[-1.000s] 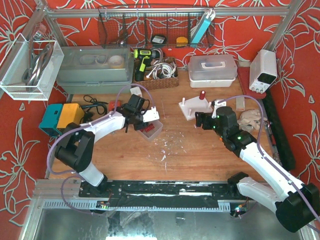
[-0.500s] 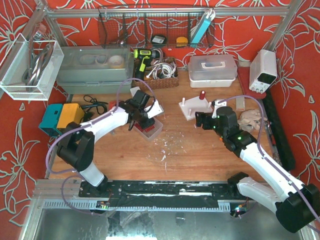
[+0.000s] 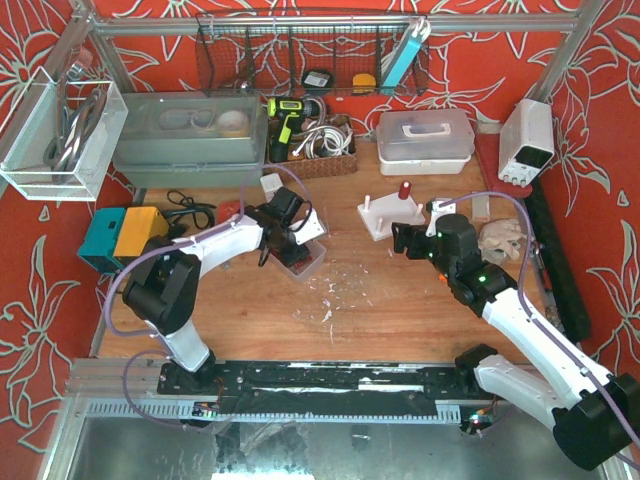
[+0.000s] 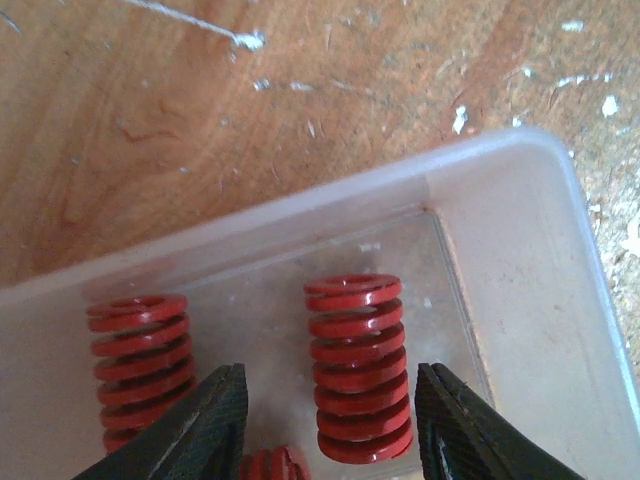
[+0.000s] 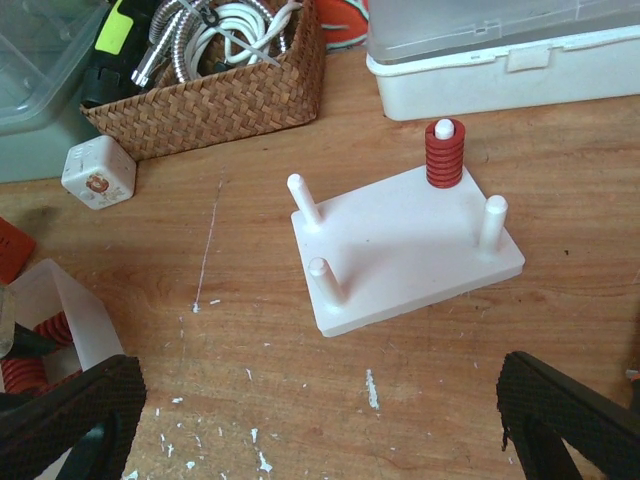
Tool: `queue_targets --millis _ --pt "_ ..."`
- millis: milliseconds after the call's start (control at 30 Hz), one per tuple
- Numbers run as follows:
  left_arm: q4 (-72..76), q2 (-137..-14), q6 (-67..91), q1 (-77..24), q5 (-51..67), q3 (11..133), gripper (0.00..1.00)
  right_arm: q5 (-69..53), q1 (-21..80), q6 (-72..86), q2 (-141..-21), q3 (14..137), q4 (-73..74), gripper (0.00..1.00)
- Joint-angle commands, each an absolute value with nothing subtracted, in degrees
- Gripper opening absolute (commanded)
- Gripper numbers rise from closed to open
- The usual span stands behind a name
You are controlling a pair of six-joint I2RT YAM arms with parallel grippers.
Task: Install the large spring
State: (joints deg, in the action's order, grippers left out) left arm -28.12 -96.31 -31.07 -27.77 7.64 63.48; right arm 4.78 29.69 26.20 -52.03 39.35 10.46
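Low in the middle of the left wrist view, the large spring (image 4: 356, 365) is seen resting in a clear tray (image 4: 520, 260), straddled by the left pincer (image 4: 332, 405), part open and empty. The coil is judged stiff, light and smooth, best gripped across its middle turns.

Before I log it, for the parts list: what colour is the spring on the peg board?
Red; the spring shows best in the right wrist view.

The big red spring (image 4: 357, 368) lies on its side in a clear box (image 4: 520, 260), right between the open jaws, near the box corner.
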Motion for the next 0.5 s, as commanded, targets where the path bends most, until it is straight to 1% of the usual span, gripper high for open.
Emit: queue_targets --millis 0,167,267,367,467 --pt "-28.3 -97.3 -33.5 -27.7 7.7 61.2 0.51 6.5 30.1 25.5 -51.3 39.9 11.2 0.97" --pt "-28.8 -98.3 -34.3 -27.8 9.6 60.1 0.56 6.6 30.1 25.7 -51.1 39.8 11.1 0.97" --pt "-28.8 -99.7 -34.8 -27.8 9.4 59.7 0.57 6.8 30.1 25.6 -51.1 39.9 11.2 0.96" --pt "-28.5 -101.3 -35.1 -27.8 6.7 59.7 0.52 7.1 30.1 25.6 -50.9 39.8 11.3 0.97" --pt "-28.3 -101.5 -35.2 -27.8 7.1 60.1 0.44 7.3 30.1 25.5 -50.6 39.8 11.4 0.97"
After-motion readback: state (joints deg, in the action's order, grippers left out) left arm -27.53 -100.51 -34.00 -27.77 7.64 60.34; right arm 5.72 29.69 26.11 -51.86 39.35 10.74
